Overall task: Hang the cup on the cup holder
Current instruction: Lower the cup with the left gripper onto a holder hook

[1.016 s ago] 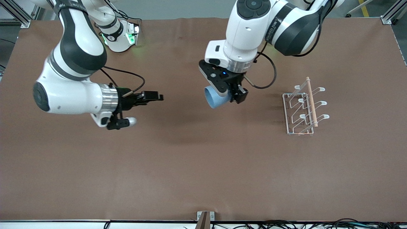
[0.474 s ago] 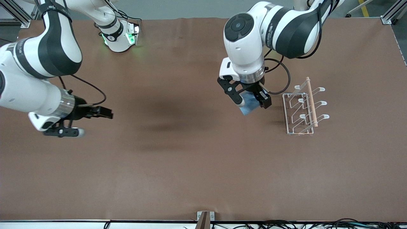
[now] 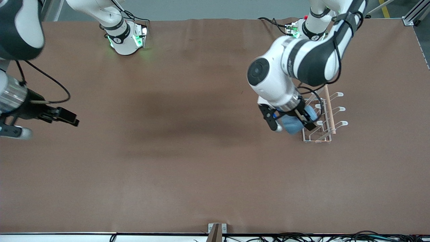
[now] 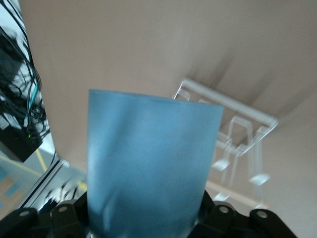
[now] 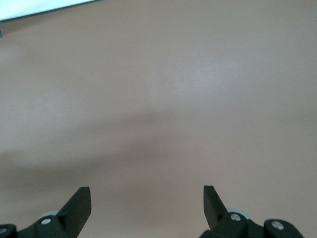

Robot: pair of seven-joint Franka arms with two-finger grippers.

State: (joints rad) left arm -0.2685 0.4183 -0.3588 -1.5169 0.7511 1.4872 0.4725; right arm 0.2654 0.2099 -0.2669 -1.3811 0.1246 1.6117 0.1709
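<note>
My left gripper is shut on the light-blue cup, which it holds tilted in the air right against the cup holder's side that faces the right arm's end. The cup holder is a white wire rack with loop-tipped prongs and a wooden rod on top; it stands toward the left arm's end of the table. In the left wrist view the cup fills the space between the jaws, with the cup holder just past its rim. My right gripper hangs open and empty over the right arm's end of the table, its fingertips wide apart.
The brown table carries nothing else that I can see. Both arm bases stand along the edge farthest from the front camera. Cables run along the nearest edge.
The left arm has carried the cup from over the table's middle to the cup holder. The right arm has drawn back toward its own end of the table, still open.
</note>
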